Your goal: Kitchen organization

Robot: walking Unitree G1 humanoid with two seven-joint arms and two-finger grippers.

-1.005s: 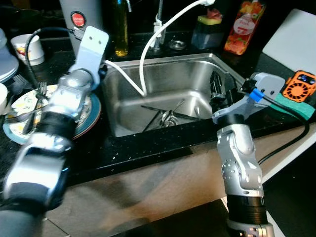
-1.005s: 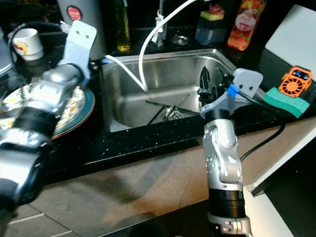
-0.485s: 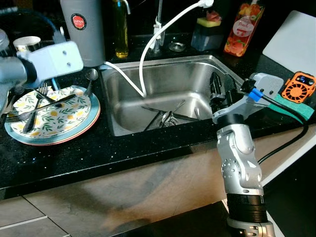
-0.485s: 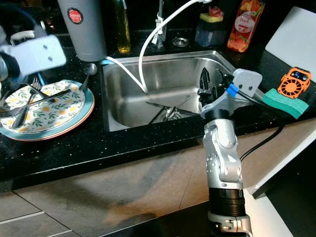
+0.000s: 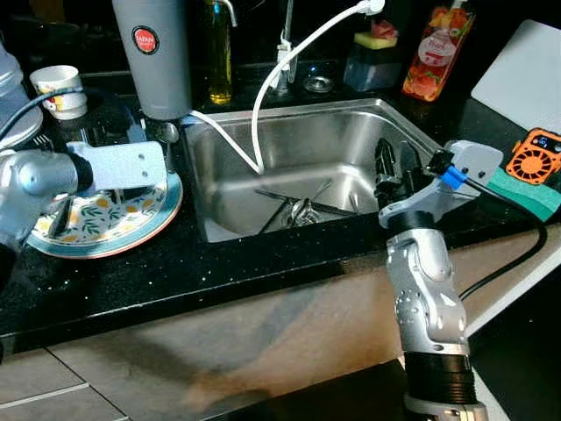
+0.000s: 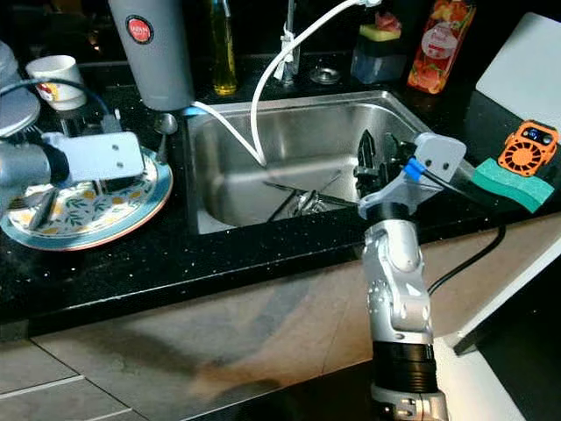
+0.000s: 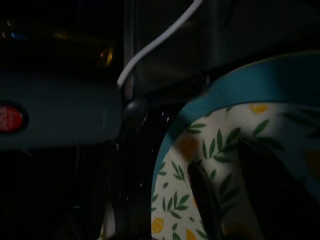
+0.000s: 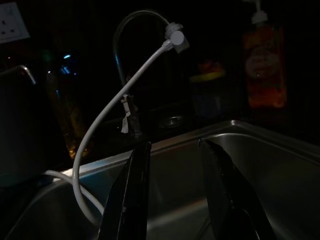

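Currently the left gripper (image 7: 225, 200) sits low over the floral plate (image 5: 131, 232) on the black counter (image 5: 219, 272), left of the sink (image 5: 298, 149). Its two black fingers (image 7: 205, 205) show in the left wrist view, the right-hand one over the leaf-and-lemon pattern, the other over the dark counter; they look apart with a black cutlery handle on the plate visible between them, but it's dark, so can't confirm contact with the plate. From the head camera the wrist housing hides the fingertips. Cutlery (image 5: 61, 219) lies on the plate, partly under the arm. Plate has a teal rim over an orange edge, so possibly two plates stacked; can't tell.

Right gripper (image 5: 394, 171) hangs at the sink's right edge, over the basin, fingers (image 8: 130, 200) spread, holding nothing. Right wrist view looks across the basin at the faucet (image 8: 135, 30) and the white hose (image 8: 115, 100) looping from its tip down into the sink.

More utensils (image 5: 298, 206) lie in the bottom of the sink near the drain.

Behind the plate: grey canister with a red badge (image 5: 158, 53), a spoon (image 5: 169, 132) just beside its base, and a small white cup (image 5: 60, 88) further left. Behind the sink: oil bottle (image 5: 216, 48), sponge holder (image 5: 372, 57), orange soap bottle (image 5: 434, 48). Right of the sink: orange fan (image 5: 536, 153) touching a green sponge (image 5: 526, 189), white cutting board (image 5: 521, 74) behind them.
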